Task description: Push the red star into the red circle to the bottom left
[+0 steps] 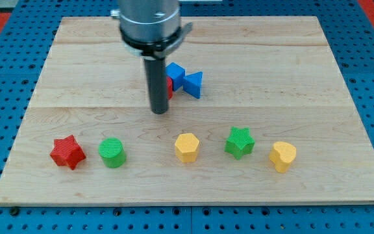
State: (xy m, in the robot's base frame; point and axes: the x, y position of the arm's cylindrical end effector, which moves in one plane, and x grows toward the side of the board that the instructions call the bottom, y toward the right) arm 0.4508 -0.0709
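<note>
Our tip (159,111) has no fingers to open or close; it is a bare rod that holds nothing and at this moment touches no block that we can make out. It stands on the wooden board (291,65) near the middle. Just to the tip's right, partly hidden behind the rod, sits a small red block (169,84) (its shape is too covered to tell), with a blue cube (175,71) and a blue triangle (194,84) beside it.

The red star (67,152) lies well away from the tip, toward the view's bottom left, with the green cylinder (112,153) just beside it on the right. Further right of the tip's line along that row come a yellow hexagon (187,147), a green star (239,142) and a yellow heart (282,156).

We judge the push not yet begun: the tip must first reach the star, and no clear red circle shows.
</note>
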